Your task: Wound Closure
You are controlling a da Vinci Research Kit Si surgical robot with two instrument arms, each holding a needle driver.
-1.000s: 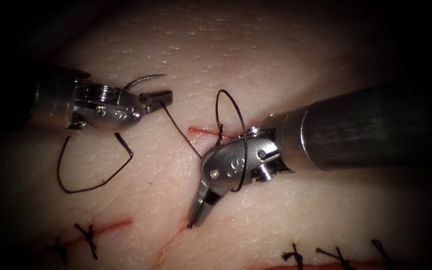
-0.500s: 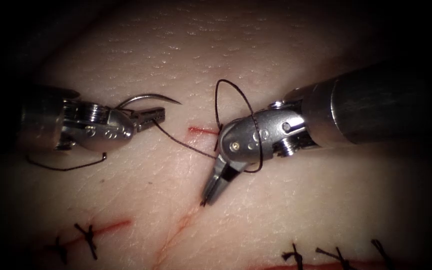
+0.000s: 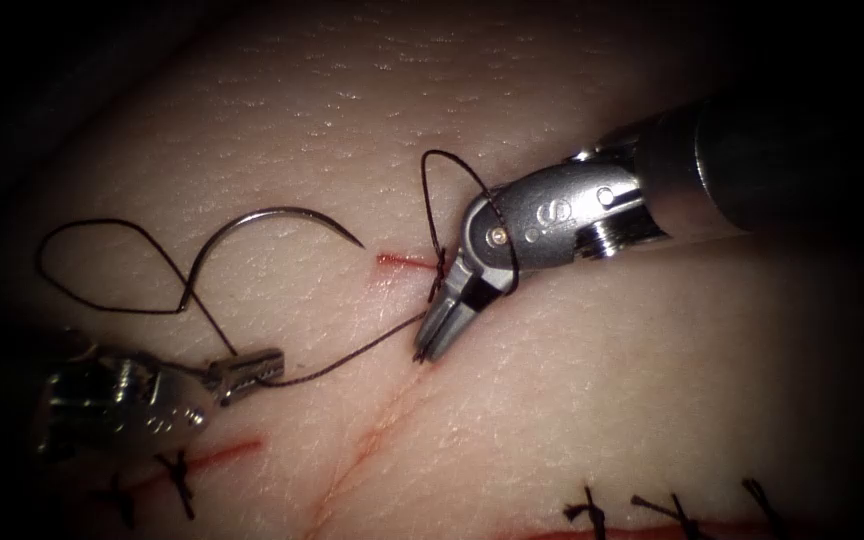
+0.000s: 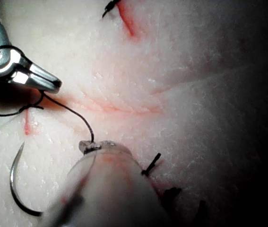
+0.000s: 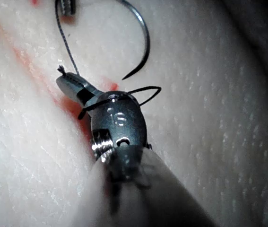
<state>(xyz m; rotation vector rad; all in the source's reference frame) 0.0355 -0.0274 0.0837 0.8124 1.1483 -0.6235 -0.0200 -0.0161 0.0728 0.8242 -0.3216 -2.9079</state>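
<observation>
The left tool has shifted down and to the left over the last second and now sits low on the left of the cut, jaws closed on the thread a short way from the needle. The needle lies free on the tissue, left of the cut, held by neither tool and not in the tissue; its tip points toward the cut's red left end. From the left jaws the thread runs right to the tip of the right tool, and a slack loop lies on the tissue up and left of the left tool. The right tool has drawn up and to the right, with a loop of thread wound around its wrist; its jaws are closed, tip just below the stitch at the cut, gripping the thread end. In the right wrist view the right tool carries the thread across its body, needle beyond it.
</observation>
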